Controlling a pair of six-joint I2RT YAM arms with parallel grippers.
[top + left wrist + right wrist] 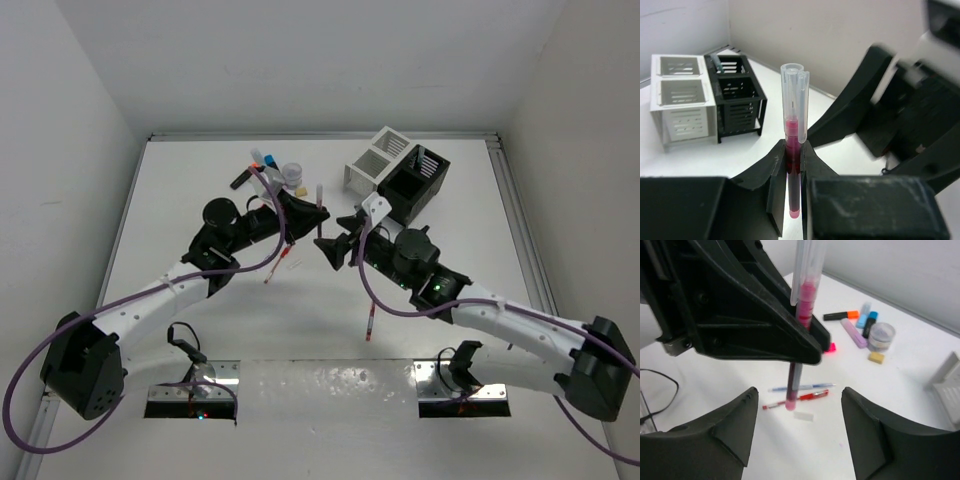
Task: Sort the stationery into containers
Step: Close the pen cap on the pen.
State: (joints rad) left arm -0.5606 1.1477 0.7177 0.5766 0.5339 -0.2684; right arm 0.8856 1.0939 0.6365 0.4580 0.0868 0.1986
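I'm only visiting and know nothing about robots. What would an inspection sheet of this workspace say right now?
Surface: white table.
Job's things: white box and black box joined, far right; highlighters, tape roll, eraser grouped far centre; loose pens lying flat.
Clutter: small white scrap beside them.
Grippers: left gripper, jaws shut on upright red-ink pen; right gripper, jaws open beside it.
Cables: purple cable along each arm.
Surroundings: white walls.

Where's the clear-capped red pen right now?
Mid-table in the top view: the pen stands upright in the left fingers, the open right fingers just to its right, the white box farther back and right.
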